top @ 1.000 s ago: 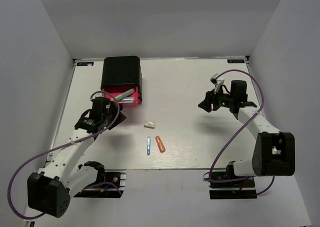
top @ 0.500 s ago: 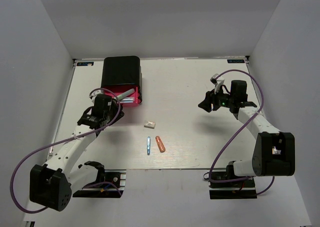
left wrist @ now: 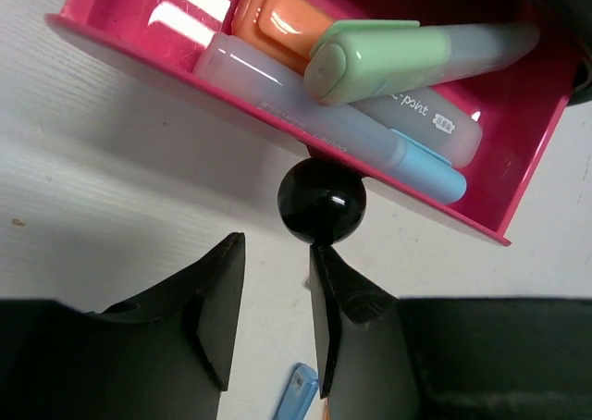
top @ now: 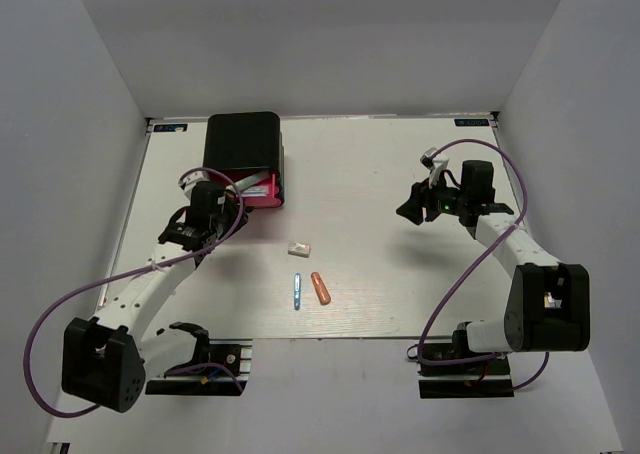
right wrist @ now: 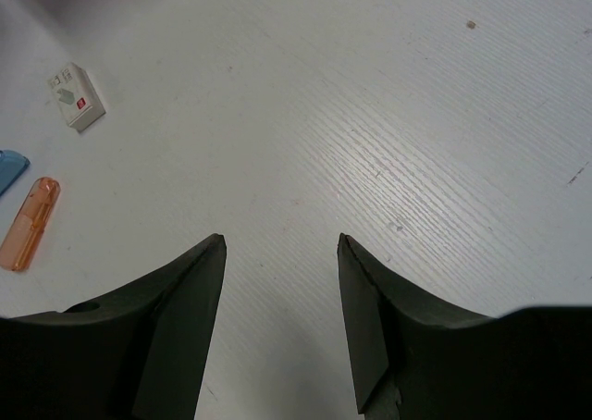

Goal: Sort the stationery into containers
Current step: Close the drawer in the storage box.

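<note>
The black box point(top: 242, 144) stands at the back left, with a pink drawer point(top: 262, 190) partly out. In the left wrist view that drawer point(left wrist: 139, 55) holds the orange-tipped point(left wrist: 273, 15), green-tipped point(left wrist: 370, 55) and blue-tipped point(left wrist: 421, 156) markers. My left gripper point(top: 228, 214) point(left wrist: 276, 249) is open and empty, its right fingertip against the black knob point(left wrist: 321, 200). The white eraser point(top: 299, 246) point(right wrist: 77, 96), blue pen point(top: 297, 291) point(right wrist: 9, 168) and orange marker point(top: 321, 287) point(right wrist: 30, 224) lie mid-table. My right gripper point(top: 412, 212) point(right wrist: 280, 241) is open and empty, above bare table.
White walls close in the table point(top: 380, 274) on the left, back and right. The blue pen's end also shows below my left fingers point(left wrist: 298, 394). Purple cables loop beside both arms.
My left gripper has moved up toward the black box and the pink drawer has slid further in. The right arm has not moved.
</note>
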Tool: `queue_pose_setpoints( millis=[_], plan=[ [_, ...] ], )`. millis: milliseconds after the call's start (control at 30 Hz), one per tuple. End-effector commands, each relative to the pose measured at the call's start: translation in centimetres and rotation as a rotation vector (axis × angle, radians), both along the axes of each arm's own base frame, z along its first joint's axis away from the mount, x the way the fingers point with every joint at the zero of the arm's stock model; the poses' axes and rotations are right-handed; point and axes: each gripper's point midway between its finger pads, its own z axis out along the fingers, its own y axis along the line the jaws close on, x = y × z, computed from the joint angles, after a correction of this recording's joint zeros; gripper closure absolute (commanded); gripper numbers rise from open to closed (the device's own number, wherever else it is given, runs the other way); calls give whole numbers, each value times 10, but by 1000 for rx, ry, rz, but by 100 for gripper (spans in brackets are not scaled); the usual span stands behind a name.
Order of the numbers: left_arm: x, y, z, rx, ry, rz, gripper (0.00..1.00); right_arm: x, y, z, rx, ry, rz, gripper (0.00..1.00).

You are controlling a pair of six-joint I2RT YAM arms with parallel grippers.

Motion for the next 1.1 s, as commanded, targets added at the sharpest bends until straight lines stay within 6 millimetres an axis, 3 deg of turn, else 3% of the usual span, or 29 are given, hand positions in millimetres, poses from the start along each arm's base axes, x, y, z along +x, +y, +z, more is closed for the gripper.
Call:
queue_pose_setpoints(
  millis=[0,300,700,933,1067],
  plan=[
    [22,5,32,4,-106,46,56,6,1,6,6,-42,16,42],
    [43,11,35,41,-104,84,54,8,0,6,0,-44,17,42],
    [72,3,33,29,-108,79,51,9,-1,6,-9,-49,14,42],
    [84,-9,44,-23,-157,51,48,10,-1,7,-12,-54,16,42],
    [81,-11,49,-41,-192,41,66,10,-2,4,-13,-49,15,42]
  ],
)
